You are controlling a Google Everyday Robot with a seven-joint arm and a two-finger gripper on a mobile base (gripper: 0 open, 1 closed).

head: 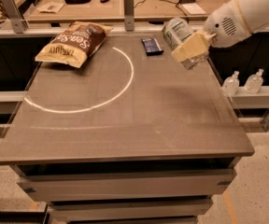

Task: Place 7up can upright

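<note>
Aluminium 7up can [175, 31], tilted, is clamped in the gripper [190, 50] (above the table [125, 125], not touching it).

Arm's gripper [189, 50] hangs over the table [125, 125] at far-right, clamped on the 7up can [175, 31]; can tilted, off the surface. Chip bag [74, 43] far-left, dark-blue packet [152, 46] just left of can, white arc [120, 85] curving btwn them.

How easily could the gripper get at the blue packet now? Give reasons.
Probably not yet. The gripper hangs over the far right of the table, near the packet with nothing between, but it is shut on the can, which it would need to set down first.
</note>
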